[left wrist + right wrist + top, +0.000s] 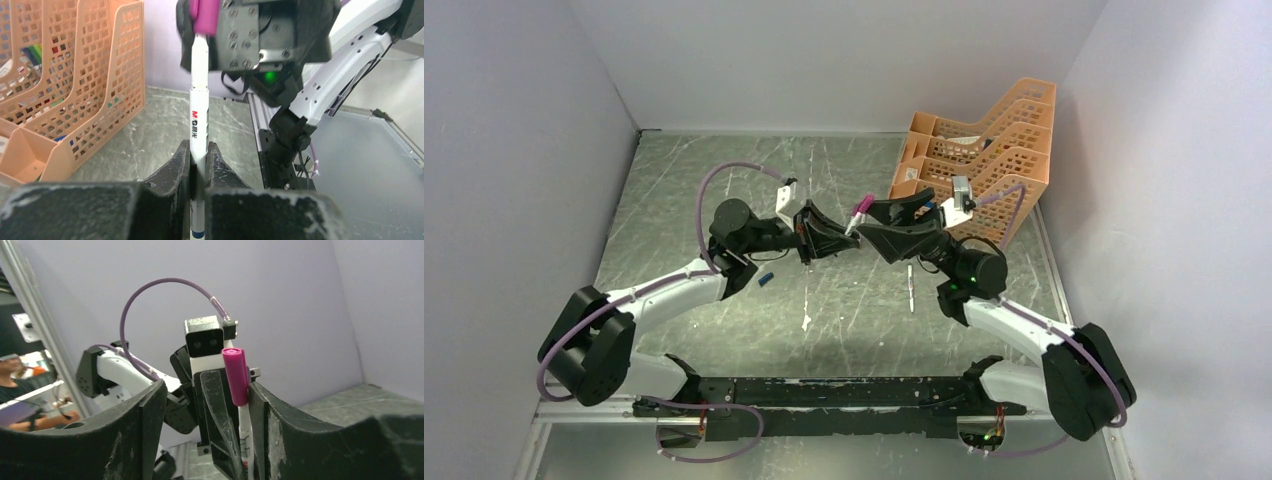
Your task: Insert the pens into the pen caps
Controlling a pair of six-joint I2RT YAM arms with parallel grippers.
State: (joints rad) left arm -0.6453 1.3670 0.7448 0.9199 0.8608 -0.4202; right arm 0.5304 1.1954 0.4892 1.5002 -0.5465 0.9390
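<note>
My left gripper point(199, 147) is shut on a silvery-white pen point(199, 115) and holds it above the table. A magenta cap point(205, 15) sits on the pen's tip. In the top view the left gripper point(842, 238) meets my right gripper point(866, 222) in mid-air, with the magenta cap point(861, 208) between them. In the right wrist view my right gripper point(206, 390) is wide open around the capped pen; the cap point(235, 375) stands close beside its right finger point(270, 425). A blue cap point(765, 279) and another pen point(911, 285) lie on the table.
An orange mesh tray point(1014, 130) stands at the back right, close behind the right gripper; it also shows in the left wrist view point(100, 75). A small white bit point(806, 322) lies on the table's middle. Grey walls close in three sides.
</note>
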